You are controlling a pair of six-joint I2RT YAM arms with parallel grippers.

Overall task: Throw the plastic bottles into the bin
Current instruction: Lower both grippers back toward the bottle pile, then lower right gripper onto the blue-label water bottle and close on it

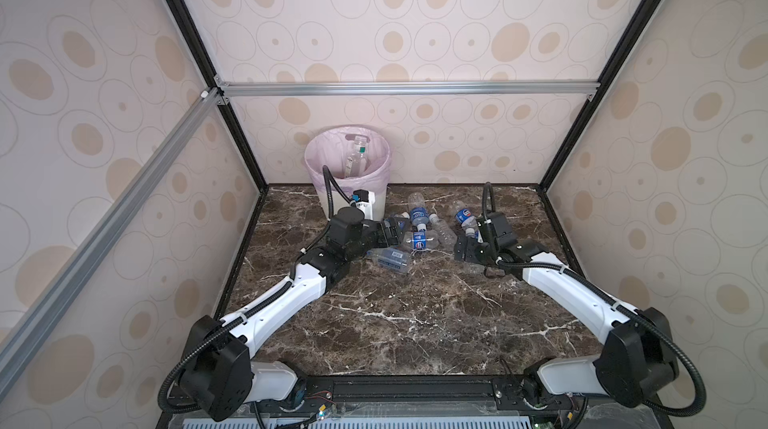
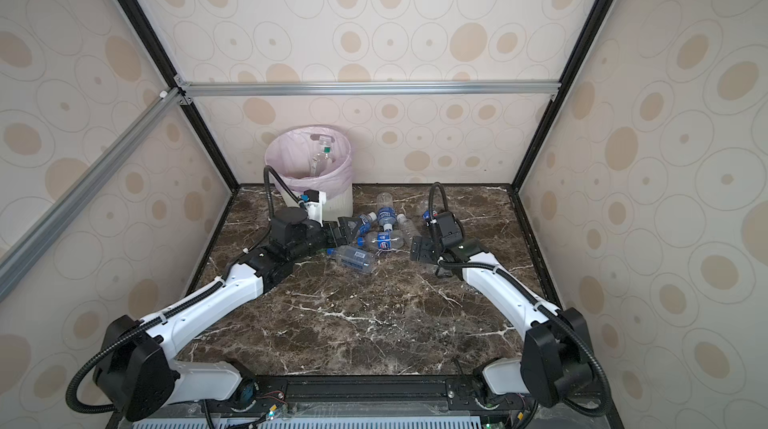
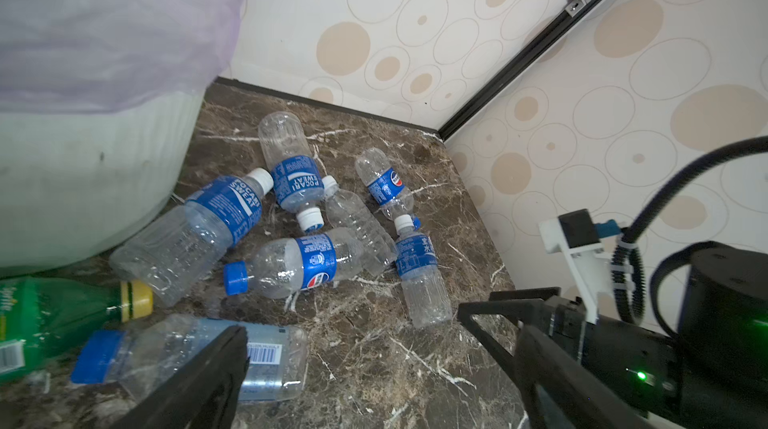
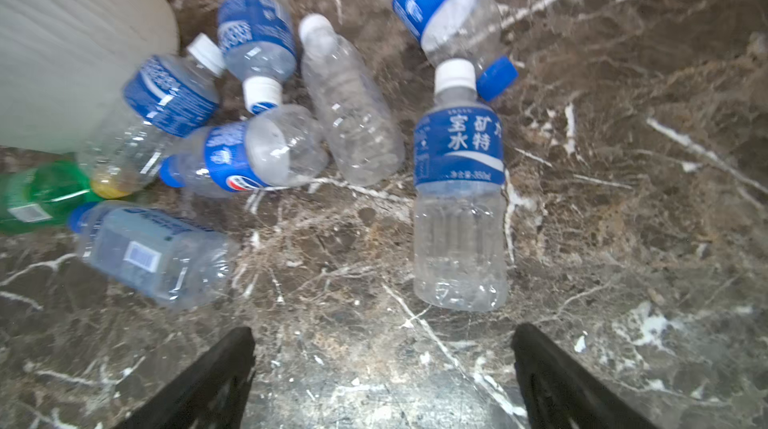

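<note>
The bin (image 1: 380, 183), white and ribbed with a pale pink liner, stands at the table's back left, and one clear bottle (image 1: 356, 158) leans inside it. Several plastic bottles (image 1: 419, 223) lie scattered to its right. My left gripper (image 1: 392, 231) is open, raised beside the bin, with nothing between its fingers. In its wrist view a square blue-capped bottle (image 3: 274, 356) lies behind one finger, beside a green bottle (image 3: 50, 314). My right gripper (image 1: 463, 250) is also open and holds nothing. A white-capped, blue-labelled bottle (image 4: 459, 198) lies just beyond its fingertips.
The dark marble table (image 1: 415, 323) is boxed in by patterned walls with black corner posts (image 1: 557, 156). The two grippers face each other across the bottle pile, close together. In the left wrist view the bin wall (image 3: 83, 181) stands right beside the bottles.
</note>
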